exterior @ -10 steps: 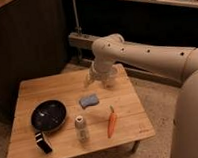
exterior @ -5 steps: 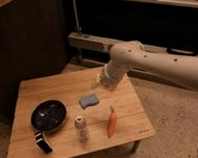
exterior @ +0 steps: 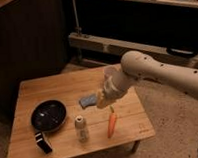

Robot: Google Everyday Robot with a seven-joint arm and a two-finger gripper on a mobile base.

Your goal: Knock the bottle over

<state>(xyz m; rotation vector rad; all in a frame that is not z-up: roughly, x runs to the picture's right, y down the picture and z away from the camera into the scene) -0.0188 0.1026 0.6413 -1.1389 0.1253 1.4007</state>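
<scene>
The bottle (exterior: 81,127) is small, whitish and translucent with a white rounded cap. It stands upright near the front edge of the wooden table (exterior: 63,88), between the black pan and the carrot. My gripper (exterior: 102,100) hangs from the white arm above the table's right middle, just right of the blue sponge. It is up and to the right of the bottle, apart from it. It holds nothing that I can see.
A black frying pan (exterior: 47,116) with its handle toward the front lies left of the bottle. A blue sponge (exterior: 87,100) lies behind it. An orange carrot (exterior: 112,123) lies to its right. A metal rail runs behind the table.
The arm has swung forward and slightly to the right. My gripper has come from the table's far side to a spot beside the sponge, closer to the bottle. The objects have not moved.
</scene>
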